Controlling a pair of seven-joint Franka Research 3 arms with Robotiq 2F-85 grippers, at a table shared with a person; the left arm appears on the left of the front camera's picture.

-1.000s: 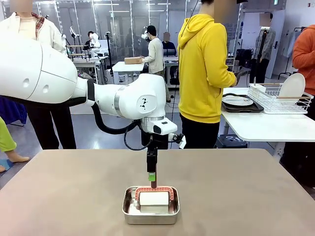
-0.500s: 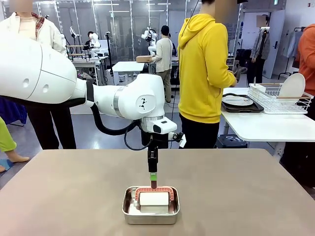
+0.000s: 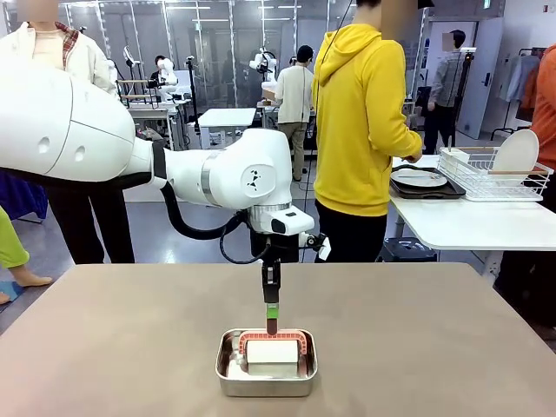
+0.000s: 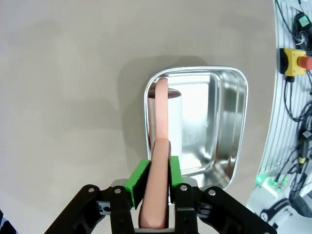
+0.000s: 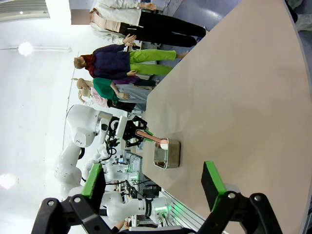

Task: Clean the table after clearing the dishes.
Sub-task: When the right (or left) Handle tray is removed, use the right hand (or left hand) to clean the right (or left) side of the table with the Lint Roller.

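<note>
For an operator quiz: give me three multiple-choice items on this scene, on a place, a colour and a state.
1. The steel pan stands: A on the brown table; B on a white table; C in a rack.
2. The handle in the left gripper is: A blue; B pink; C yellow.
3. The fingers of the right gripper are: A open; B shut on a plate; C shut on a fork.
Key: 1A, brown top all around it; 2B, pink between the green pads; 3A, spread with nothing between.
</note>
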